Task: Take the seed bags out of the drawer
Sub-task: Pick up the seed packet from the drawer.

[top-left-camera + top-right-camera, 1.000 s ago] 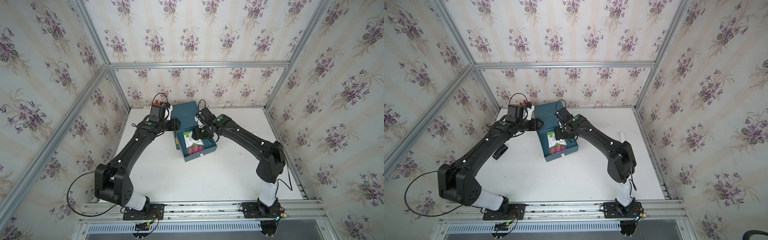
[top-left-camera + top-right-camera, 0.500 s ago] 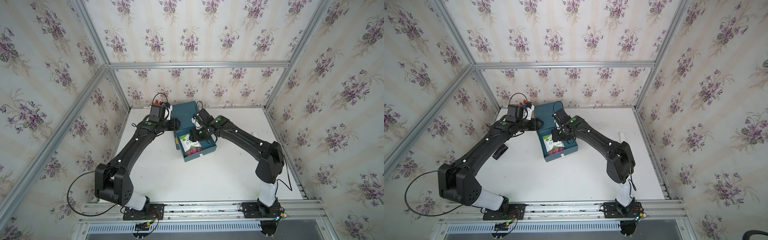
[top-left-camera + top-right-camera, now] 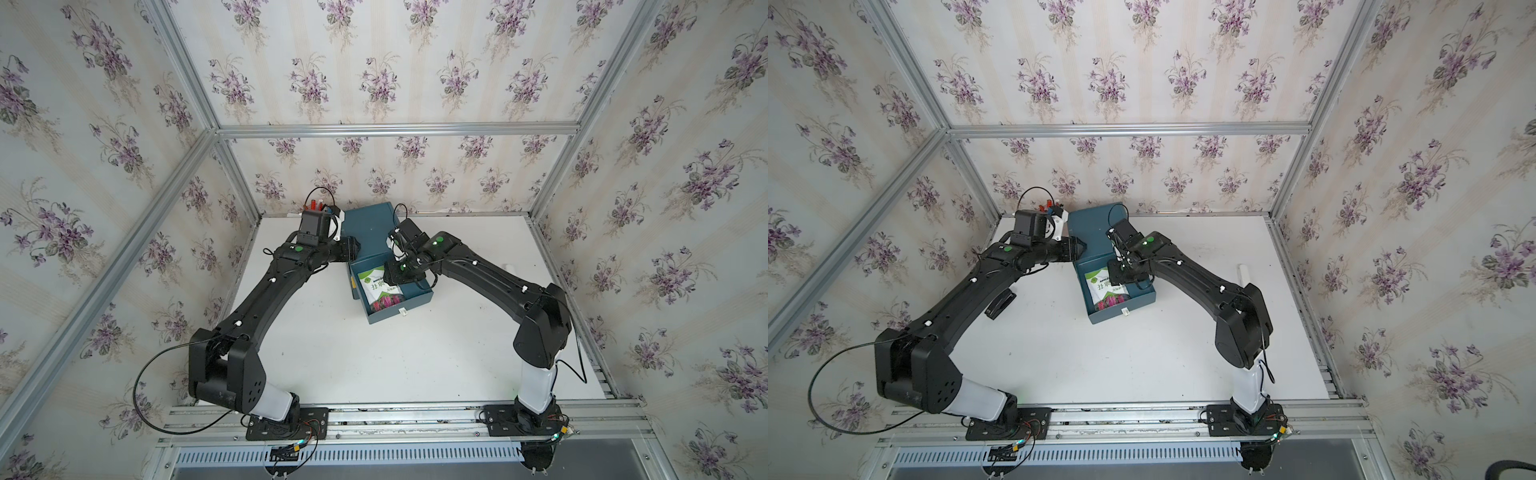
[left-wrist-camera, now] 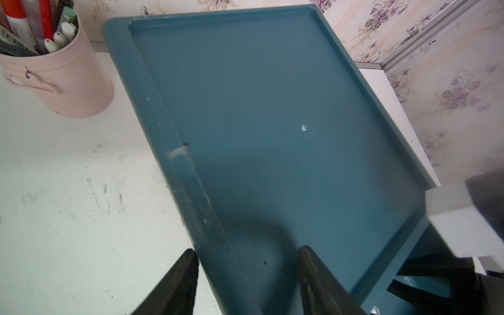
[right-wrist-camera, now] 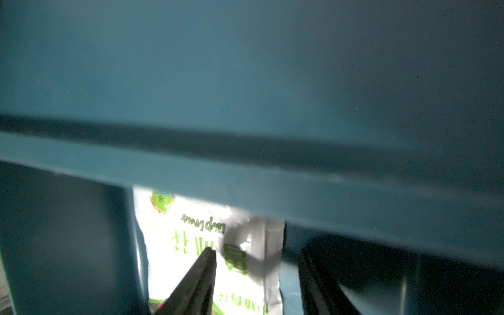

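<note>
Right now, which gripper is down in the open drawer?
The right gripper, jaws open over the seed bag in the drawer; the left gripper is open at the left edge of the cabinet.

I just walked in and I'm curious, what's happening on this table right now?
Two robot arms are working on a blue cabinet with its drawer pulled open. The left gripper is open over the cabinet's top left edge. The right gripper is down in the drawer, jaws open over a green-and-white seed bag with pink flowers. No bag lies out on the table yet.
</note>
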`<state>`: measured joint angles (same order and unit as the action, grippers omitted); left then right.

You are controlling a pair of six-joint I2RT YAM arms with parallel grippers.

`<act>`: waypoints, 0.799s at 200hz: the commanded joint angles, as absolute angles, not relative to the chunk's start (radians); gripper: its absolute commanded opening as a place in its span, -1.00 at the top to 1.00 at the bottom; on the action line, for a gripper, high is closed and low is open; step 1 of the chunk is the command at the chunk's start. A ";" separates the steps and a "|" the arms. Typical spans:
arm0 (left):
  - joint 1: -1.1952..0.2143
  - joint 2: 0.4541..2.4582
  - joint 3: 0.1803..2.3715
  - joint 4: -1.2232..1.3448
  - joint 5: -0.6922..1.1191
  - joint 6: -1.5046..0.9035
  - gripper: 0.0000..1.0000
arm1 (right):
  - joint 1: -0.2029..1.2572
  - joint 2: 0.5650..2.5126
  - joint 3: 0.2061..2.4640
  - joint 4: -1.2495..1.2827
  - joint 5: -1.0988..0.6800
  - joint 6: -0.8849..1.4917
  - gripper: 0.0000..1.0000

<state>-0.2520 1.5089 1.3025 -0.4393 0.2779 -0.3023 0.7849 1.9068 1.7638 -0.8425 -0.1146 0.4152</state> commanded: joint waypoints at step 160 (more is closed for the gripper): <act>-0.253 1.519 1.299 -0.565 0.262 -0.271 -0.22 | 0.785 1.932 1.756 -0.828 -0.202 0.402 0.67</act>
<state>-0.2520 1.5089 1.3029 -0.4400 0.2775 -0.3019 0.7849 1.9259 1.7538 -0.8040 -0.2165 0.4068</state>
